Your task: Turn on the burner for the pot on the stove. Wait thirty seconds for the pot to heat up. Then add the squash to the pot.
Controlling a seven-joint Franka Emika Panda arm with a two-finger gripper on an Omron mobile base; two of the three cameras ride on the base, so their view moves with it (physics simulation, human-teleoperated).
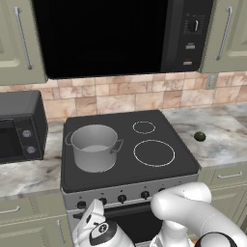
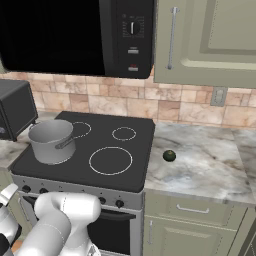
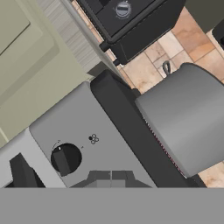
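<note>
The grey steel pot point(image 1: 94, 147) point(image 2: 51, 141) stands on the front left of the black glass stove point(image 1: 126, 166) and covers its burner. The small dark green squash point(image 1: 199, 136) point(image 2: 169, 155) lies on the marble counter to the right of the stove. My gripper point(image 1: 90, 209) is low in front of the silver panel's left end, shut with nothing in it. In the hand view its tips point(image 3: 111, 178) sit together just right of a black knob point(image 3: 65, 159). The pot point(image 3: 188, 118) is beyond the panel.
A black toaster oven point(image 1: 19, 128) sits on the counter left of the stove, and a microwave point(image 1: 111, 34) hangs above. Two thin white rings point(image 1: 153, 153) mark the stove's right half. More knobs point(image 1: 122, 198) line the panel. Cabinet drawers point(image 2: 192, 210) lie under the right counter.
</note>
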